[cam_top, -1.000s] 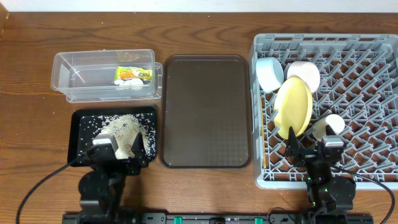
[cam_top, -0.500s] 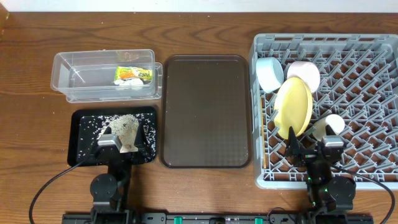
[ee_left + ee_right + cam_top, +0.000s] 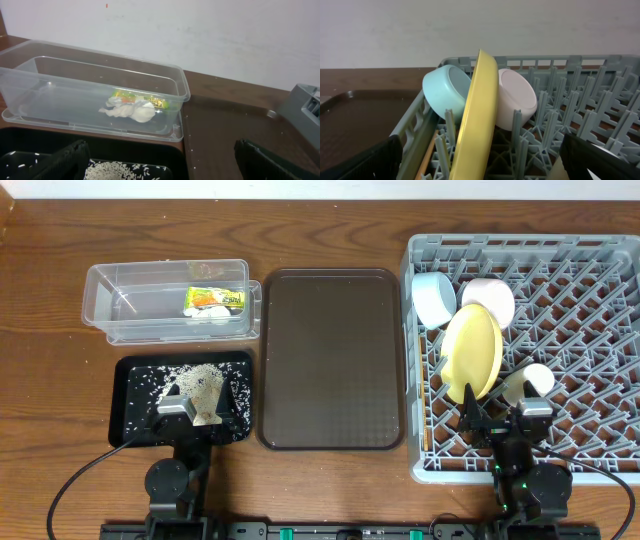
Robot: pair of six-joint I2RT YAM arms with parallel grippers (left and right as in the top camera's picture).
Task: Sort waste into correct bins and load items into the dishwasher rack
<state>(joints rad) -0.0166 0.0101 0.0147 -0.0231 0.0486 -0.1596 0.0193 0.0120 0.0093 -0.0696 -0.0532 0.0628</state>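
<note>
Although nothing on the table differs from a second ago, your left arm now sits slightly further out from its base than it did then, and matches the frame half a second ago; the right arm is unaltered. I read that as the arm settling to rest.

Findings, largest first:

- Dishwasher rack (image 3: 520, 242): loaded at its left side.
- Brown serving tray (image 3: 330, 360): bare, between the bins and the rack.
- Clear tub (image 3: 140, 300): holds dry waste only.
- Black tray (image 3: 125, 400): holds the rice only.
- Yellow plate (image 3: 473, 350): upright on edge among the pegs.
- Light blue bowl (image 3: 433, 298) and white bowl (image 3: 490, 298): tipped on their sides either side of the plate, behind it.
- Off-white cup (image 3: 530, 382): in the rack, just right of the plate.
- Chopsticks (image 3: 426, 156): lying along the rack's left edge.
- Snack wrapper (image 3: 214, 299) and tissue (image 3: 131, 109): touching, at the tub's right end.
- Rice (image 3: 200, 385): heaped in the black tray, stray grains around.

Left gripper (image 3: 162, 162): fingers wide apart, empty, over the black tray. Right gripper (image 3: 480, 165): fingers wide apart, empty, facing the plate.

Assessment: every item appears placed; you have no step outstanding that I can identify.
</note>
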